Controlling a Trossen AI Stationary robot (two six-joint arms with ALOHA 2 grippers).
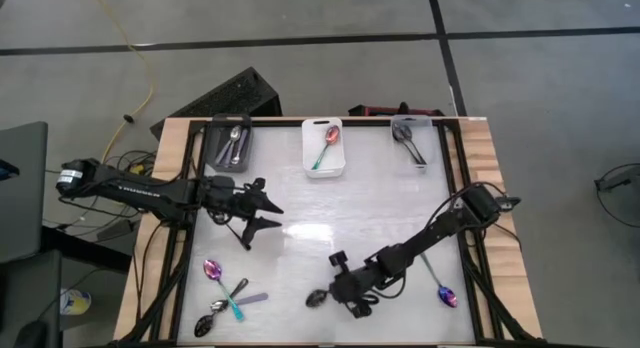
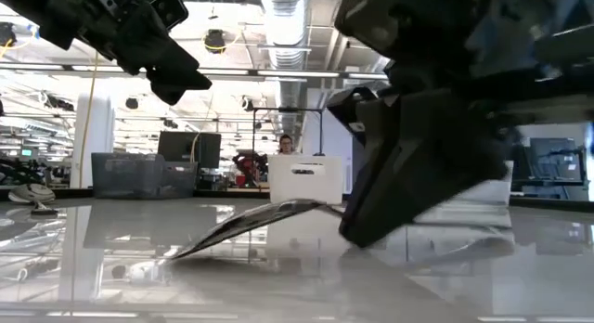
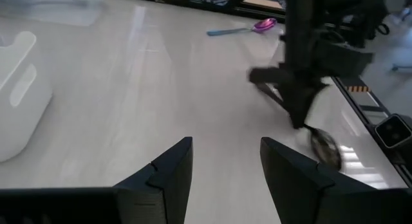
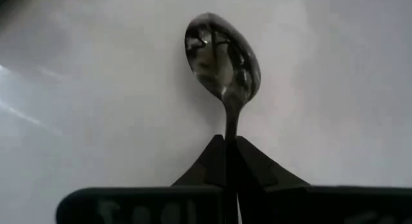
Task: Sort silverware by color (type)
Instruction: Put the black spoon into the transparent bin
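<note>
My right gripper is near the table's front edge, shut on a dark glossy spoon whose bowl points toward the table's left. My left gripper is open and hovers over bare table left of centre, touching nothing. Its wrist view shows its fingers apart and my right gripper farther off with the spoon's bowl. Loose spoons lie flat on the table: an iridescent one, a crossed cluster and an iridescent one. My right gripper pinches the spoon's handle between its two fingertips, just behind the bowl's neck. The spoon runs straight on from the fingers, which slant down from the table's right. In the low view the spoon is tilted, with its far end low at the table.
Three bins stand along the far edge: a dark one with silver spoons, a white one with an iridescent spoon and a clear one with dark spoons. Bare table lies between the arms.
</note>
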